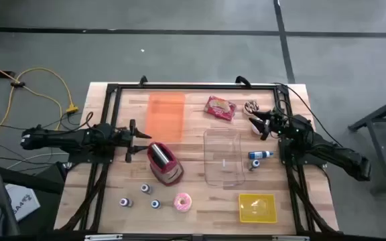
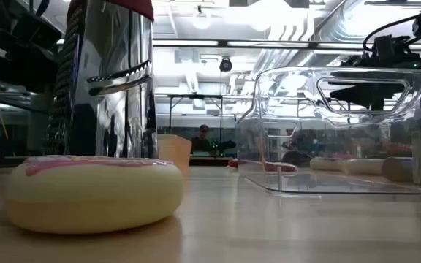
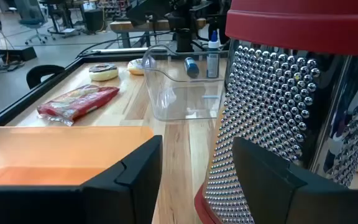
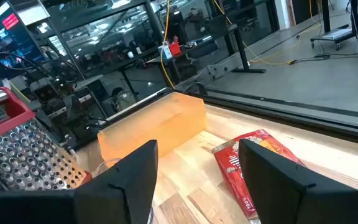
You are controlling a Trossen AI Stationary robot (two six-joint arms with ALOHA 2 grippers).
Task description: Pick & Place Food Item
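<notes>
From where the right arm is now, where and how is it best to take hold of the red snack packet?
Probably from above, across the short width at the middle of the red snack packet. It lies flat on the table, so its sides give nothing to hold. The open right hand is beside it.

Two dark, near-black arms, segmented, matte housings. Left arm [image 1: 66, 139]: long slim links, bulkier joint block near wrist, thin black cable trailing off its base end. Right arm [image 1: 327, 154]: same build, chunky angular wrist block, black cables looping along frame beside it. Left gripper [image 3: 191, 180]: two broad, flat black fingers, angular edges, smooth plastic faces. Right gripper [image 4: 197, 180]: matching pair, wedge-shaped, plain black, no visible markings.
</notes>
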